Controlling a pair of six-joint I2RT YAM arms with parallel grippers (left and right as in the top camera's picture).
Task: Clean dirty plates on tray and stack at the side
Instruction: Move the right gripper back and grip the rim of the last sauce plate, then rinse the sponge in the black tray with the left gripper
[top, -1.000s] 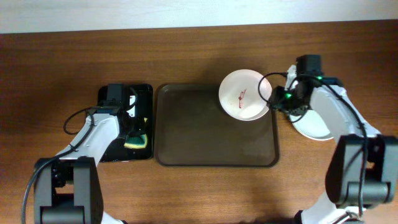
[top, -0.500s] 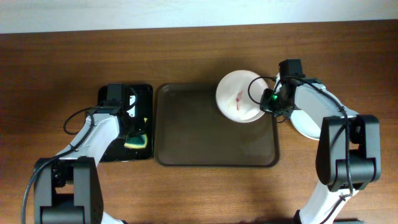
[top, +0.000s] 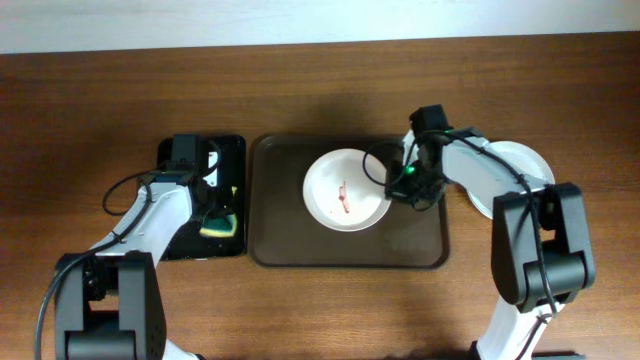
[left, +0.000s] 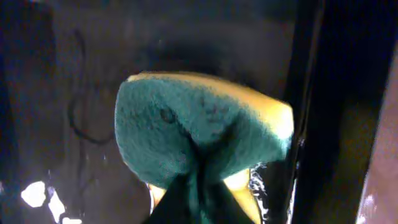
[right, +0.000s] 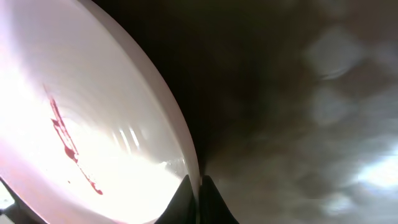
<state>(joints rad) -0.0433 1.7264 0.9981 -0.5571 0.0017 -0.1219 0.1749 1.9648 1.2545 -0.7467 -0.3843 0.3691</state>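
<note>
So your right arm (top: 478, 168) reaches in over the right end of the tray (top: 300, 245), and the right jaws are clenched on the right-hand rim of the smeared plate (top: 335, 185). The wrist view shows it well: both tips are pinched together with the thin pale edge of the plate (right: 74, 112) caught between them. That plate sits inside the tray, a bit right of its middle and toward the far side, and it has a short red streak (top: 345, 195) near its center. From the wrist the plate looks tipped up against the dark tray floor (right: 298, 93), but I can't tell whether its far edge is touching the tray.

The other plate (top: 520, 165) is off the tray, on the worktop (top: 320, 90) just beside the tray's right edge, with your right arm covering part of it.

Your left arm (top: 160, 215) is over the black tray (top: 175, 245), which lies just left of the brown tray. The left jaws are grasping the sponge (left: 186, 124), green side toward the camera, yellow underneath. You can see it creased right where the tips bite in. It's at the near end of that black tray, on the side closest to the brown one.
</note>
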